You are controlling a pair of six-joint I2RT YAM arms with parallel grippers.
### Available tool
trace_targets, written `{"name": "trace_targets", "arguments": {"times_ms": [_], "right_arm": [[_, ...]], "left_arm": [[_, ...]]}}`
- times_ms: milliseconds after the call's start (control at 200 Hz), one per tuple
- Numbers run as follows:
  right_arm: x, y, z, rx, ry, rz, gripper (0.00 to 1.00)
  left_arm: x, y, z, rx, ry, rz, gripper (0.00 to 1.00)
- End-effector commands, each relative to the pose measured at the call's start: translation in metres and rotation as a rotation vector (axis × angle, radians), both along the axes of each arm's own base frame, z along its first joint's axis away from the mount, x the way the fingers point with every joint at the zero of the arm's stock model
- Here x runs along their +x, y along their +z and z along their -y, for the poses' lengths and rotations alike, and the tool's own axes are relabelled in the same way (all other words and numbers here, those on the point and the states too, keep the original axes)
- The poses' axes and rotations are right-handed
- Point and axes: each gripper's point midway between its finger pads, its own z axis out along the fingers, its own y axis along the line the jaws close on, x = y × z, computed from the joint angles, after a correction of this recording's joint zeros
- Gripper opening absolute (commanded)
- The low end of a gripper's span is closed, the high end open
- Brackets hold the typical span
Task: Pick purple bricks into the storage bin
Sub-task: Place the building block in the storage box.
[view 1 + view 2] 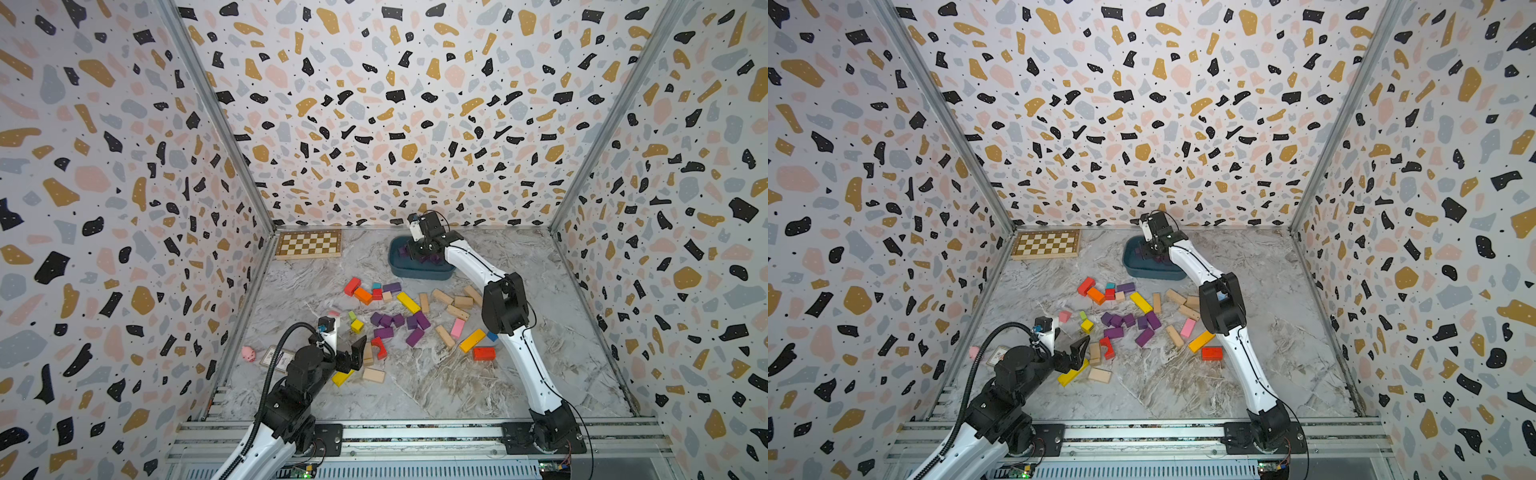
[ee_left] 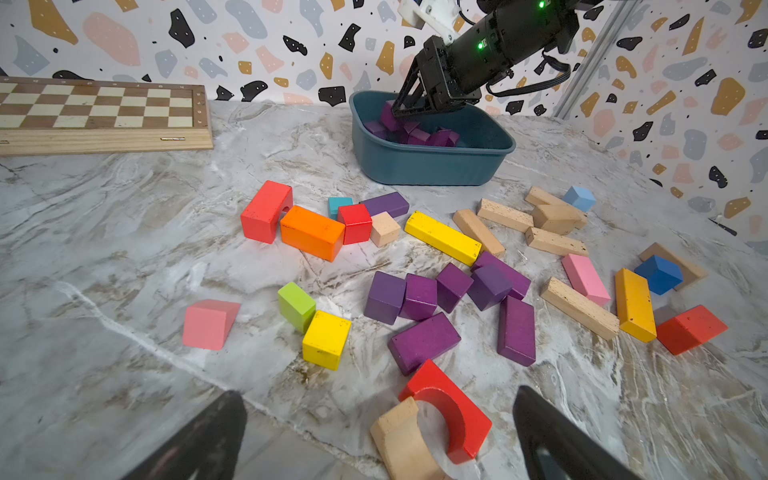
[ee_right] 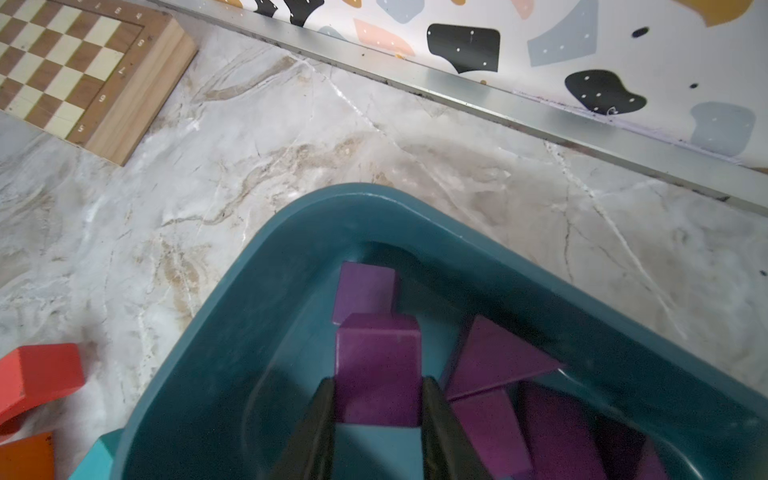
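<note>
Your right pincer is inside the storage bin, clamped on a purple brick — this is the drop-off step.
The jaws sit narrow on the brick's two sides, with other purple pieces lying in the bin beside it. I judge the next move is simply to let go, then lift clear of the wall. Your left pincer hangs wide and empty above the table, close to a red arch block. The loose purple bricks — about eight — lie just beyond. You can't tell whether the held brick touches the bin floor, and in both top views the arm hides most of the bin's contents.
</note>
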Motion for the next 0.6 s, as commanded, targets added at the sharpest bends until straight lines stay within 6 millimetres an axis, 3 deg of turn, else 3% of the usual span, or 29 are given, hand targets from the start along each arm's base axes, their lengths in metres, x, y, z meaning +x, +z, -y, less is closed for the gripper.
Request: {"name": "trace_targets", "arguments": {"times_ms": [0, 280, 596], "right_arm": [[0.021, 0.031, 0.006, 0.058, -0.038, 0.073, 0.11], [0.032, 0.02, 0.011, 0.071, -0.054, 0.075, 0.11], [0.031, 0.016, 0.007, 0.085, -0.039, 0.067, 0.12]], "left_arm": [[0.003, 0.014, 0.003, -0.015, -0.009, 0.048, 0.99], [0.004, 0.013, 0.003, -0.012, -0.009, 0.041, 0.99], [0.004, 0.012, 0.004, -0.012, -0.01, 0.04, 0.99]]}}
